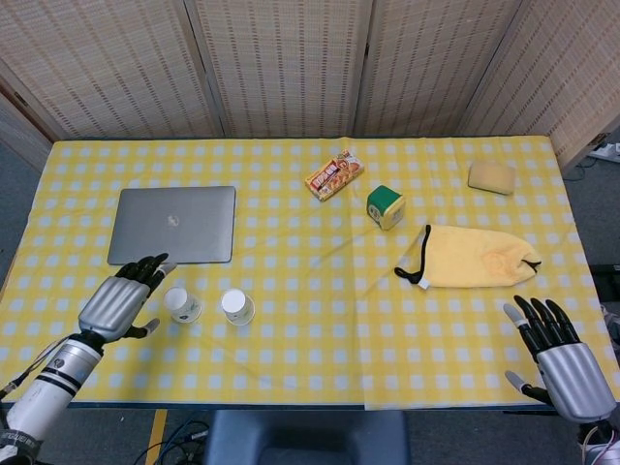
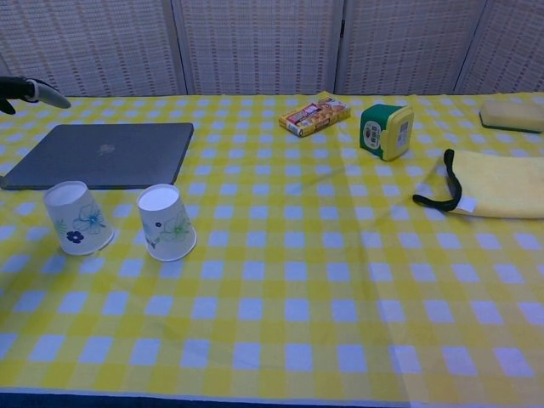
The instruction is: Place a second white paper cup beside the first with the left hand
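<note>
Two white paper cups with flower prints stand upside down side by side on the yellow checked cloth. The first cup (image 1: 236, 306) (image 2: 165, 222) is the right one. The second cup (image 1: 181, 303) (image 2: 77, 218) stands just left of it. My left hand (image 1: 122, 302) hovers left of the second cup, fingers spread, holding nothing; only its fingertips (image 2: 24, 88) show at the chest view's left edge. My right hand (image 1: 560, 355) is open at the table's near right corner.
A closed grey laptop (image 1: 174, 225) lies behind the cups. Farther right are a snack packet (image 1: 335, 174), a green tape measure (image 1: 386, 206), a yellow cloth bag (image 1: 471, 256) and a beige sponge (image 1: 491, 177). Wicker screens stand behind the table.
</note>
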